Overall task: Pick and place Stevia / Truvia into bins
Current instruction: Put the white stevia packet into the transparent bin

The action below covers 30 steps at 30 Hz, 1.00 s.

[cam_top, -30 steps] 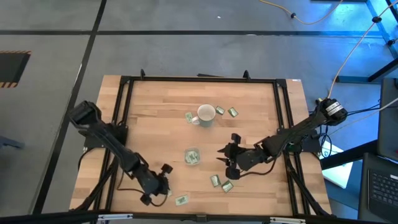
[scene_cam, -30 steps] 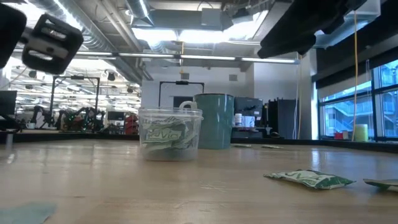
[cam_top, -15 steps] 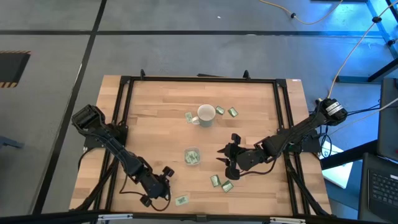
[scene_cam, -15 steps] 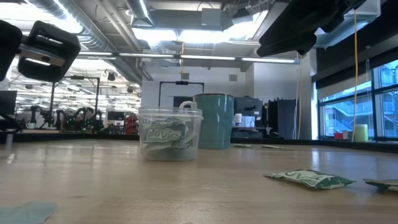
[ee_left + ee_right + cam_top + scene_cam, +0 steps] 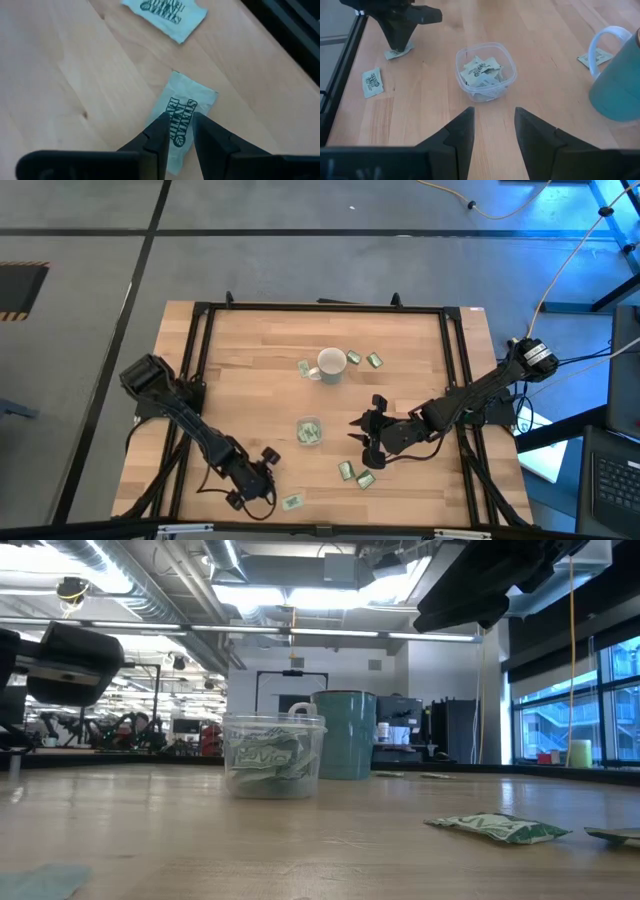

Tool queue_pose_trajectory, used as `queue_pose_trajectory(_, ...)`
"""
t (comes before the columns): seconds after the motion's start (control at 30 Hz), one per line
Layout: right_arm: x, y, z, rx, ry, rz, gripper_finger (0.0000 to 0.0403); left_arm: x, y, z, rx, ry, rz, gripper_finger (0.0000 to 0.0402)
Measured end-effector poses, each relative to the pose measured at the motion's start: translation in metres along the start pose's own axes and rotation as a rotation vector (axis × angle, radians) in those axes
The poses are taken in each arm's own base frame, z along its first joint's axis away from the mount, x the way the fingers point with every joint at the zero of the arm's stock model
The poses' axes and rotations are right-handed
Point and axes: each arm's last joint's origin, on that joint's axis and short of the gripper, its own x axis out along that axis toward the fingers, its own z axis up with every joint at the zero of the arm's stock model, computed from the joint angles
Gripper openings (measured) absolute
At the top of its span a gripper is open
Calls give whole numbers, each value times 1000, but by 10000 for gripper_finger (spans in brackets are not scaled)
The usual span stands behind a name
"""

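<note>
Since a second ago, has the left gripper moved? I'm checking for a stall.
Yes. The left gripper came down slightly toward the table top.

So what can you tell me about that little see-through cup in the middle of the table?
The cup is clear plastic, roundish, with no handle or lid. It stands upright on the wooden table, apart from the mug. Several green-and-white packets are heaped inside. Nothing grips it; the right gripper is open, facing it from nearby.
</note>
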Motion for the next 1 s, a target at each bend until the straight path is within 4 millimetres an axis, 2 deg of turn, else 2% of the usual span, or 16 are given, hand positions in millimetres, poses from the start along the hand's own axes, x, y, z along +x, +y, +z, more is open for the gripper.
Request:
queue_pose_trajectory(0.2, 0, 0, 0, -1, 0, 0, 143, 3, 0, -1, 2, 12, 13, 67)
queue_pose_trajectory(0.53, 0, 0, 0, -2, 0, 0, 142, -1, 1, -1, -2, 9, 8, 7)
queue_pose_trajectory(0.63, 0, 0, 0, -4, 3, -2, 142, -12, 2, -1, -40, 4, -4, 4)
queue_pose_trajectory(0.73, 0, 0, 0, -5, 4, -2, 142, -35, 9, 12, -98, -105, 16, 4)
queue_pose_trajectory(0.93, 0, 0, -1, -6, 4, -3, 142, -75, 39, 31, -165, -335, 277, 5)
queue_pose_trajectory(1.0, 0, 0, 0, -5, 4, -3, 142, -81, 53, 35, -148, -372, 350, 4)
